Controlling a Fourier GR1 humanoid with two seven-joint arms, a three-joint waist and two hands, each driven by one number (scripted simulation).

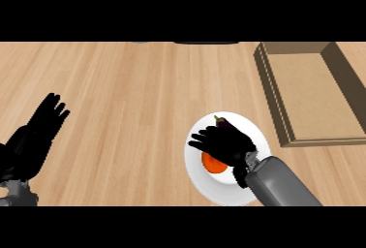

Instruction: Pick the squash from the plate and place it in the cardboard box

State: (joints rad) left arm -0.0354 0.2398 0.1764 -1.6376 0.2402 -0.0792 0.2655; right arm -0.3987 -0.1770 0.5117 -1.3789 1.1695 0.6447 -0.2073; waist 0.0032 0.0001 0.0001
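A white plate [230,191] lies on the wooden counter at lower centre-right. On it rests the orange squash [213,163], mostly hidden; its dark stem end [219,119] pokes out beyond the hand. My right hand [227,144] is down over the squash with its fingers [196,141] curled across it toward the left. The squash still sits on the plate. The open cardboard box [274,92] stands at the upper right, a short way beyond the plate. My left hand [41,126] rests open at the left edge, fingers up.
Bare wooden counter stretches between the two hands and up toward the back. Dark objects [205,42] sit along the far edge at top centre. The box's near wall [322,142] is just right of the plate.
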